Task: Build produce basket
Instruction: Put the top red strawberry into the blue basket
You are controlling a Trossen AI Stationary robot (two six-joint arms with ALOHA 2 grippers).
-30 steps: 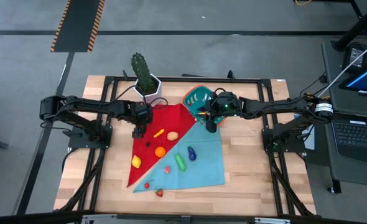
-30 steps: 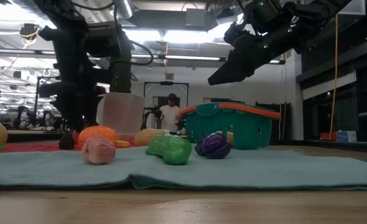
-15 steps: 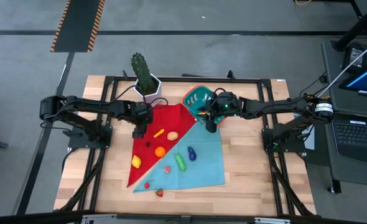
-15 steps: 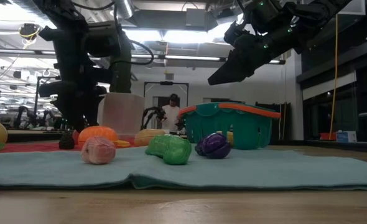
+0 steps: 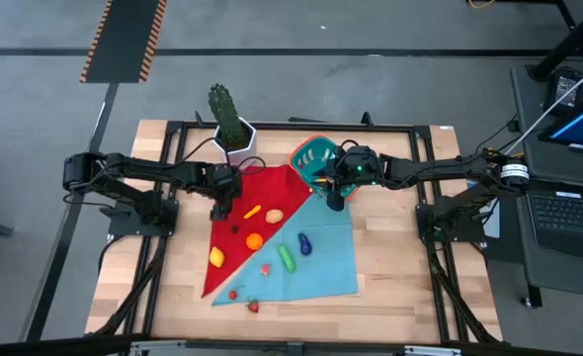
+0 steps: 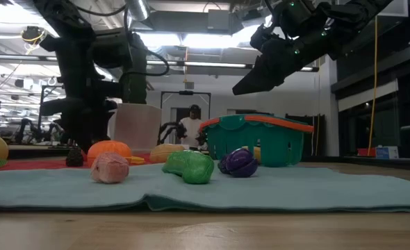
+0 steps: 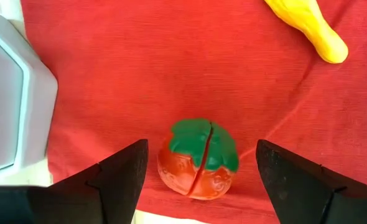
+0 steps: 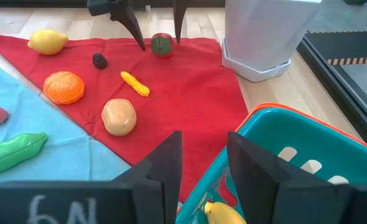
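Note:
My left gripper (image 7: 201, 148) is open and points down at the red cloth's left corner (image 5: 219, 206). Its fingers stand on either side of a red tomato with a green top (image 7: 198, 159) without touching it. The tomato rests on the cloth. My right gripper (image 8: 204, 163) hovers beside the teal basket (image 5: 311, 156), a little open and holding nothing. A yellow piece (image 8: 221, 214) lies inside the basket. Orange (image 5: 254, 240), lemon (image 5: 215, 257), green cucumber (image 5: 287, 257), purple eggplant (image 5: 304, 243) and a small yellow piece (image 5: 252, 211) lie on the cloths.
A red cloth (image 5: 272, 188) and a teal cloth (image 5: 326, 262) cover the table's middle. The white hexagonal cactus pot (image 5: 234, 133) stands just beyond my left gripper, close to the tomato (image 7: 9, 106). Small red berries (image 5: 253, 306) lie near the cloth's near edge. A person (image 6: 191, 128) stands far behind.
My left arm has stayed in place above the tomato. The produce and the basket have stayed where they were.

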